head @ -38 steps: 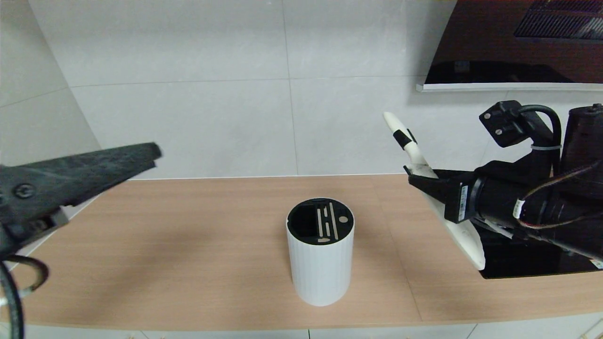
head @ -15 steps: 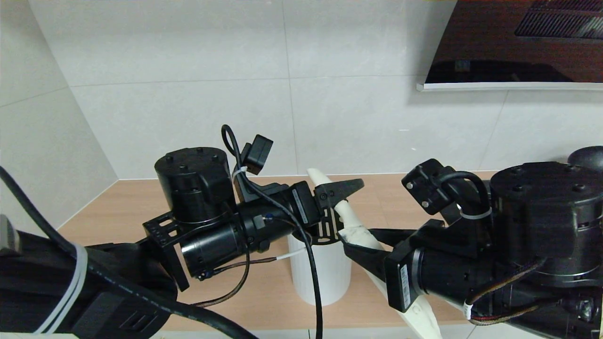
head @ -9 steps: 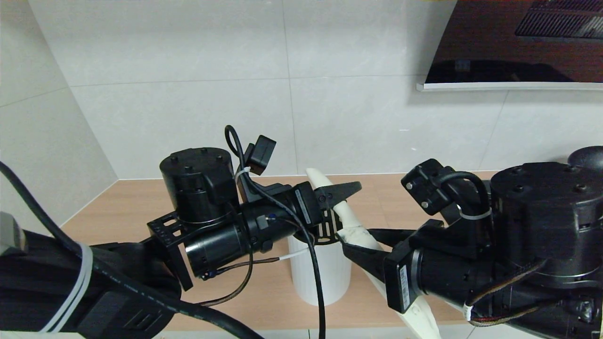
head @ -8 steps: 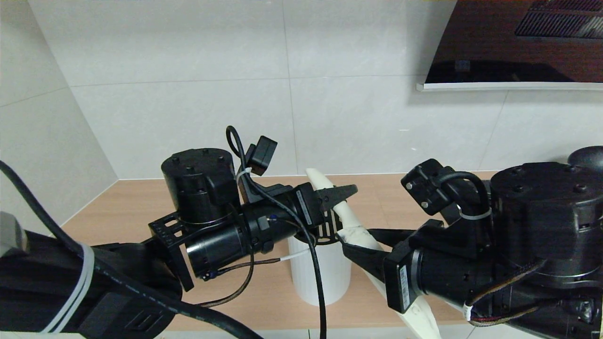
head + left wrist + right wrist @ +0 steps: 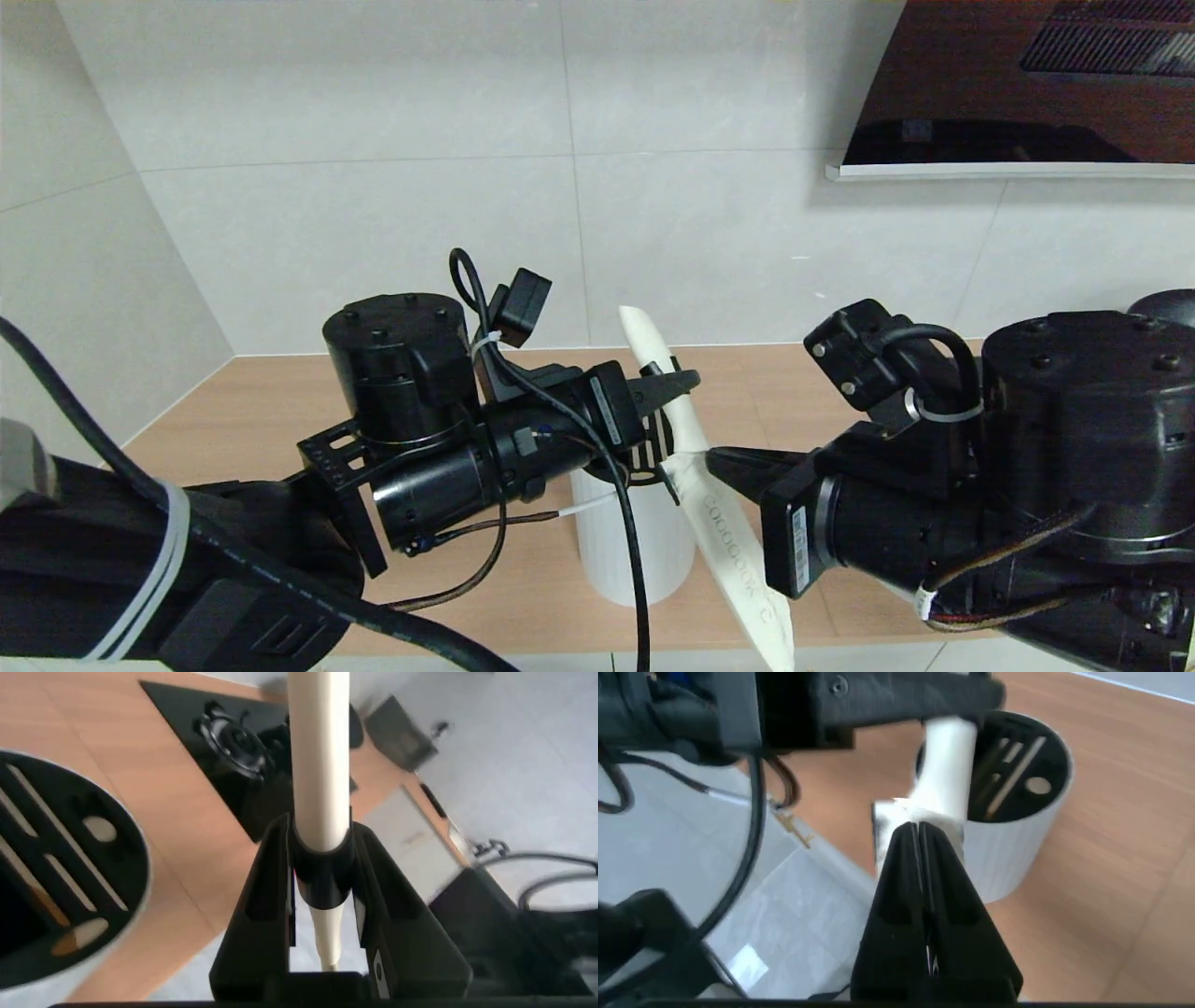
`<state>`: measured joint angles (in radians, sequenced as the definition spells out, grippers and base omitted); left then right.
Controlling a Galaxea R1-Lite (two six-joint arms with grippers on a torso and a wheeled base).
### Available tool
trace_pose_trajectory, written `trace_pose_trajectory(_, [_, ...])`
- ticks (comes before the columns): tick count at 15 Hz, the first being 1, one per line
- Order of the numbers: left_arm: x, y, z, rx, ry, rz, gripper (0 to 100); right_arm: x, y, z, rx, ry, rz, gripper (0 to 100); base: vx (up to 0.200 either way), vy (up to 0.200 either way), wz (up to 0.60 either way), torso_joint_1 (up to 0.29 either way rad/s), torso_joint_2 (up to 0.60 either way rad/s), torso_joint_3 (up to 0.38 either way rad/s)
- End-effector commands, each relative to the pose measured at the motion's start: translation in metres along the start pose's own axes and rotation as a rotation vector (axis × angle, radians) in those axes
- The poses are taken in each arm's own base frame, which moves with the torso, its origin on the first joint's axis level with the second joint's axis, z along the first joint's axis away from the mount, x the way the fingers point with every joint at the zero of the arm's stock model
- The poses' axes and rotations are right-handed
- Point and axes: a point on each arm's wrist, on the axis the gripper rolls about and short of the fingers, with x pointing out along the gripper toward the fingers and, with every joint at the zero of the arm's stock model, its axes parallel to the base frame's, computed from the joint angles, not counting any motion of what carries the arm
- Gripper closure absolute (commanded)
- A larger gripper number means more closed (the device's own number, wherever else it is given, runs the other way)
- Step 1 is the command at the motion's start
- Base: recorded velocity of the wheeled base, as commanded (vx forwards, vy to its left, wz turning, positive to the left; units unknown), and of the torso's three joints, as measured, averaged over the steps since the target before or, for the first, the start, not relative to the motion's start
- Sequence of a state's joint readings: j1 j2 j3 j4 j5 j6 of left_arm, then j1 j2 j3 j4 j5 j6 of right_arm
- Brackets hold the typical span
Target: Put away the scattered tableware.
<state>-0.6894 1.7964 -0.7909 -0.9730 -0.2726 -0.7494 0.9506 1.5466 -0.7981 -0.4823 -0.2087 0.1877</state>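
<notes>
From where I stand, the nearest thing is the knife (image 5: 711, 511). It is white and slanted, with its blade tip hanging low over the front edge of the surface (image 5: 233, 411) and its handle pointing up toward the wall (image 5: 373, 233).

Two pincers have it, so I'd call this a hand-over between arms. The right pincer (image 5: 717, 457) is clenched, its tips at the heel of the blade. As far as I can judge it is pinching the blade there, though the thin blade makes that hard to be sure of. The left pincer (image 5: 320, 859) is clenched on the handle at its black band, one finger on each side.

Just behind and below the two arms stands the holder (image 5: 635, 560), a white cylinder with a black slotted top, upright on the surface.

Next, I think, the right pincer must let go and back off to its own side, away from the blade. The left arm then has to carry the knife over the holder, turn it point-down and line the blade up with a slot. The slots look narrow, so alignment matters more than speed.

As for room, the two arms crowd each other right over the holder. Wood shows on both sides of the holder, and a black hob (image 5: 234, 737) lies further right. The wall closes the back, and the hood (image 5: 1027, 93) hangs well above.
</notes>
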Motion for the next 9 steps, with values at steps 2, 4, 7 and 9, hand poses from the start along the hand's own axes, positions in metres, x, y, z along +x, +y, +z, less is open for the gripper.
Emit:
trace_pose_trajectory(2, [-0.009,-0.007,0.014,0.020,-0.062,-0.005,100,-0.010,-0.011,0.012,0.017,-0.059,-0.043,100,0.000,0.000,0.00,0.000,0.00,0.000])
trace_pose_trajectory(4, [-0.022,-0.010,0.032,0.037,-0.125,-0.004,100,-0.018,-0.025,0.023,0.032,-0.106,-0.090,100,0.000,0.000,0.00,0.000,0.00,0.000])
trace_pose_trajectory(7, [-0.044,-0.008,0.066,0.090,-0.250,0.023,100,-0.018,-0.036,0.027,0.039,-0.121,-0.135,100,0.000,0.000,0.00,0.000,0.00,0.000])
trace_pose_trajectory(9, [-0.057,-0.008,0.081,0.131,-0.308,0.040,100,-0.015,-0.039,0.025,0.038,-0.111,-0.145,100,0.000,0.000,0.00,0.000,0.00,0.000])
